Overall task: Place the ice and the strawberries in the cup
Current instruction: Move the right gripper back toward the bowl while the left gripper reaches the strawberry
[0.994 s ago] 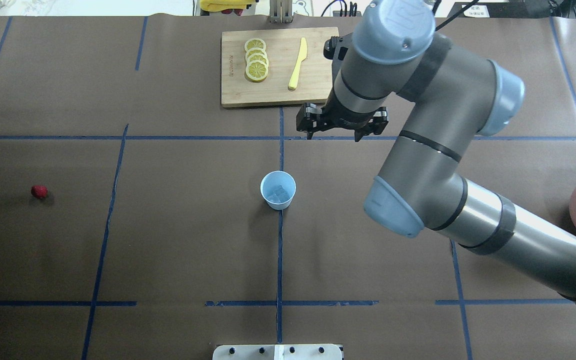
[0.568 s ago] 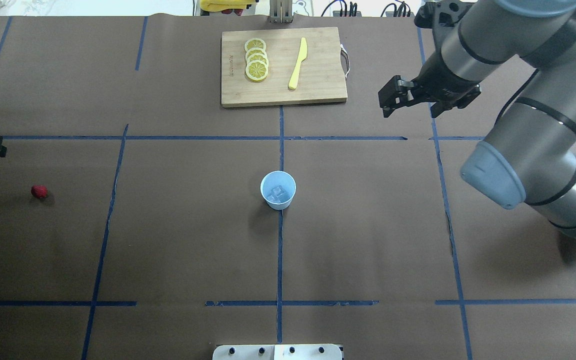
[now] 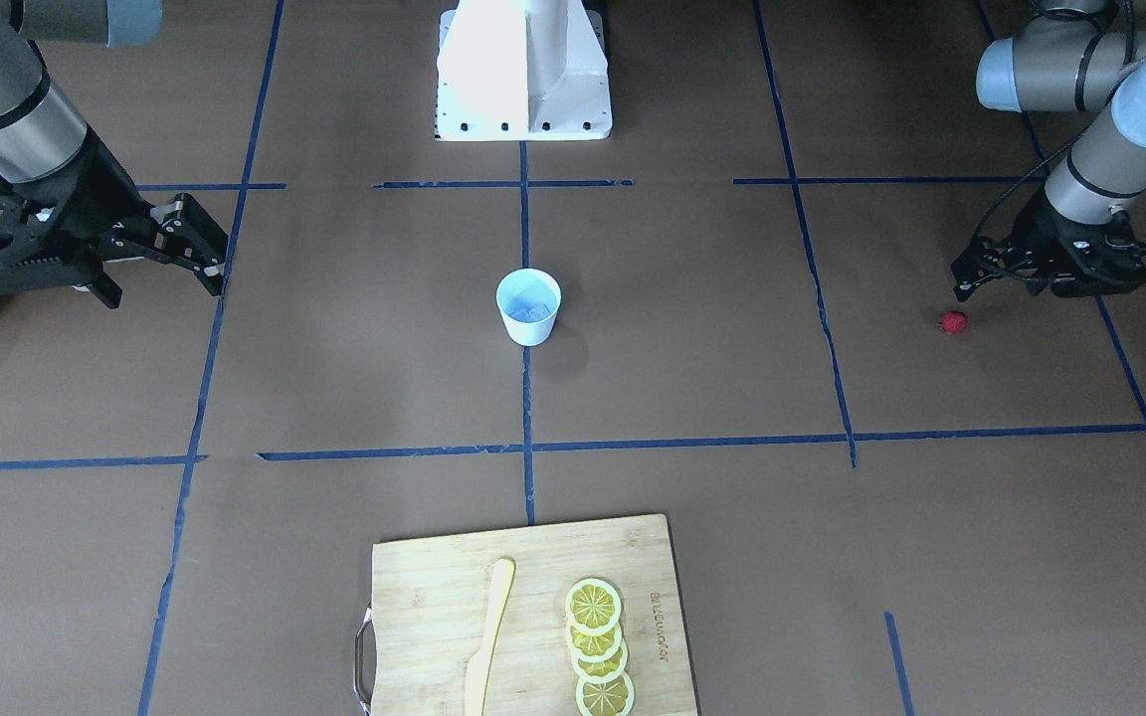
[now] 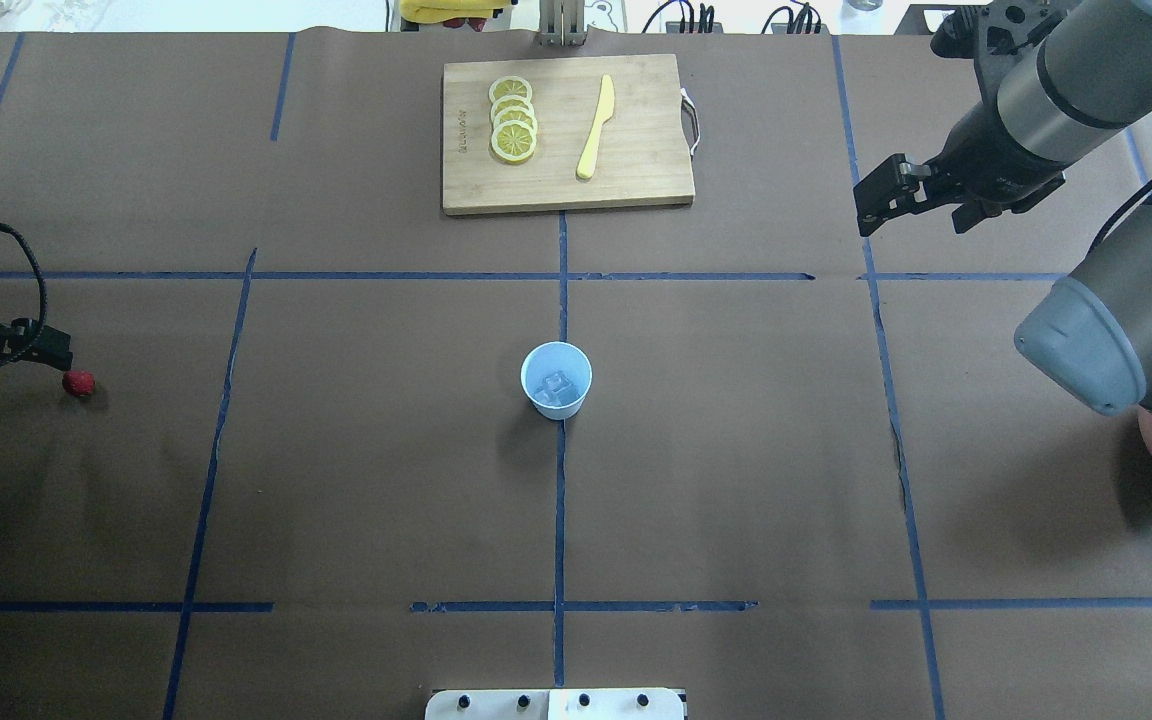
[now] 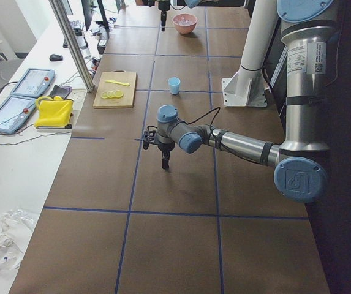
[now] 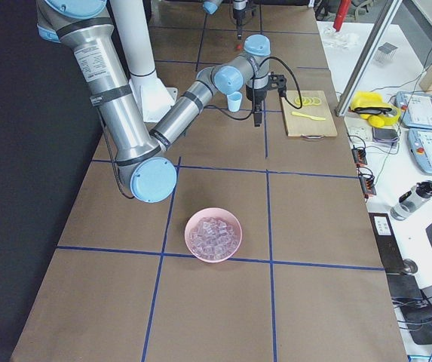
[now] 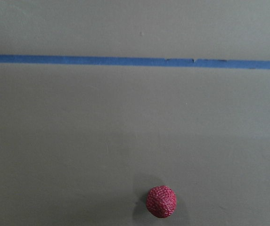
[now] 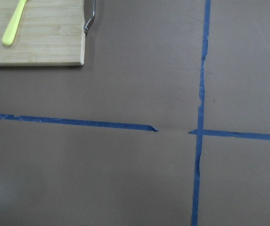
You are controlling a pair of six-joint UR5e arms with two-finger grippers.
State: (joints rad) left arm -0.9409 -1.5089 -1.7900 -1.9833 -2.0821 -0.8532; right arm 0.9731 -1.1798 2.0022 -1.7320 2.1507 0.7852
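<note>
Left gripper (image 3: 1046, 283): fingers spread, empty, just beside the tiny round red strawberry (image 4: 78, 383).
Right gripper (image 4: 911, 222): fingers spread, empty, well apart from the cup.
Small light blue paper cup (image 4: 534, 368): upright at table centre, clear ice cubes (image 4: 558, 388) inside.

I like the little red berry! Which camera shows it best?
The left wrist-mounted view: the strawberry lies close there, its bumpy skin clear. The overhead and front-facing views show only a tiny red dot; in the others I cannot make it out.
</note>
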